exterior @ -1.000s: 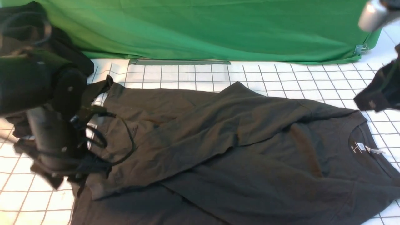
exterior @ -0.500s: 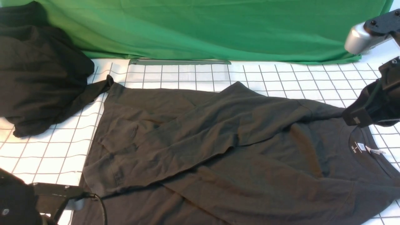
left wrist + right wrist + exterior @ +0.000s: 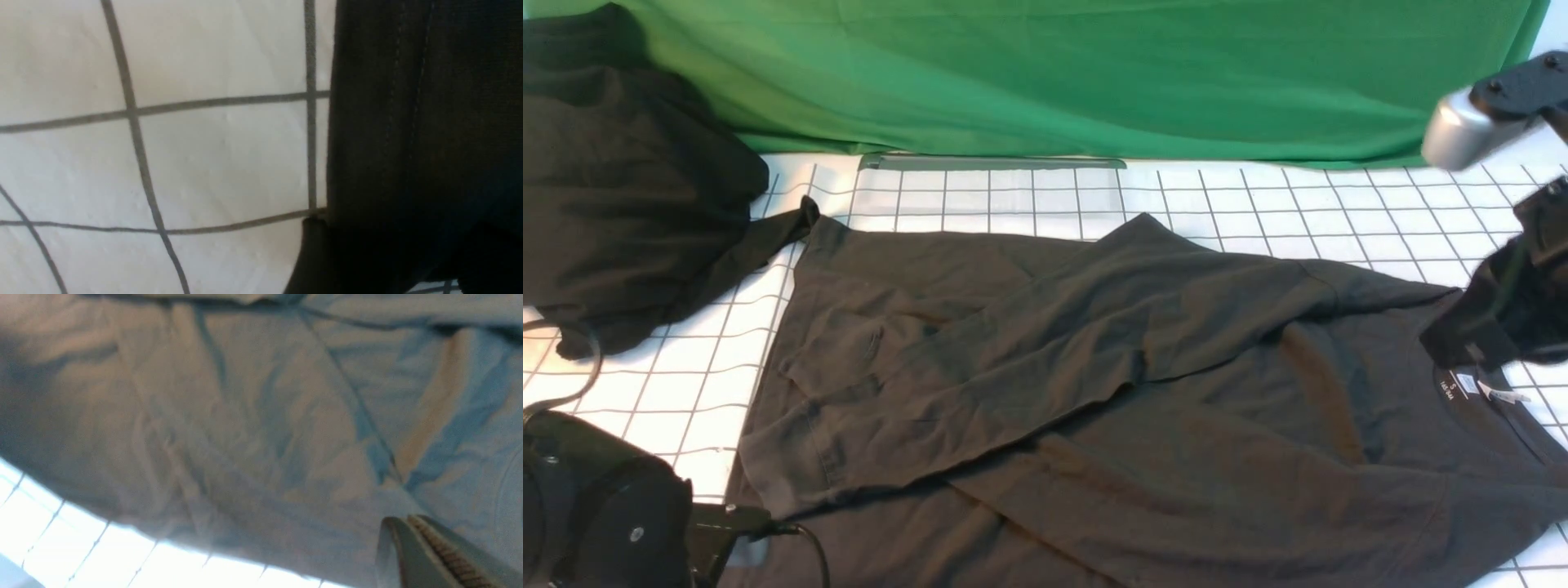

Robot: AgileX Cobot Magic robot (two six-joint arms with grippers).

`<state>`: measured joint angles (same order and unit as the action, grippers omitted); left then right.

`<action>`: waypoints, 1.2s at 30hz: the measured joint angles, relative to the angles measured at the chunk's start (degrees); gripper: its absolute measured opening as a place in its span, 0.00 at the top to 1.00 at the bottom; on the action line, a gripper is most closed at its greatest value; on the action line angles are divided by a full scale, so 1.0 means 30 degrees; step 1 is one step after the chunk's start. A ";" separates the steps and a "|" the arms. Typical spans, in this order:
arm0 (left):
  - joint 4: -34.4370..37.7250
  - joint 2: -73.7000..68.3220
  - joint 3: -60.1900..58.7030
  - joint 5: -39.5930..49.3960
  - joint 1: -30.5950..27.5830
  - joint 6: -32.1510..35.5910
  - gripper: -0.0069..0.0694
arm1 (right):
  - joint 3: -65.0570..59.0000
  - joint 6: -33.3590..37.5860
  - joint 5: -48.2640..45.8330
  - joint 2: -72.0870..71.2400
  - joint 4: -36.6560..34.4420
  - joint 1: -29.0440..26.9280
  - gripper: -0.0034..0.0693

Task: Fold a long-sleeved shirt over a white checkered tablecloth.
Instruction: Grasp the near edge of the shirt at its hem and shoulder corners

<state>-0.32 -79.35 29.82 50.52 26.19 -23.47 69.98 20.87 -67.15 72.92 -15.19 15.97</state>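
Observation:
The dark charcoal long-sleeved shirt [image 3: 1143,408] lies spread on the white checkered tablecloth [image 3: 1013,196]. Its neck and white label [image 3: 1466,384] are at the right, and one sleeve is folded across the body. No chest print shows. My left gripper [image 3: 739,531] is low at the near left, by the shirt's hem. In the left wrist view it [image 3: 398,261] is open, with the stitched hem [image 3: 392,122] between its dark fingers [image 3: 310,253]. My right gripper [image 3: 1462,339] hovers just beside the neck. In the right wrist view it [image 3: 394,524] is shut and empty above the shirt [image 3: 245,416].
A blacker, shapeless heap of cloth [image 3: 629,204] sits at the far left, one tail touching the shirt's far corner. A plain green cloth [image 3: 1054,73] hangs along the back, with a grey strip [image 3: 992,162] at its foot. Bare tablecloth [image 3: 204,163] lies left of the hem.
My left arm swung from the far left, over the black heap, down to the near-left corner by the hem. My right gripper came in and sank toward the neck.

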 joint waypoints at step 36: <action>-0.0695 0.6062 0.1174 0.4983 0.0000 0.1765 0.88 | -1.1603 -0.0051 1.2372 0.4680 0.3654 0.6840 0.50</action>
<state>-2.40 -61.16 33.35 65.47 26.19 -18.18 35.17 20.72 -30.03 86.96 -4.23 36.48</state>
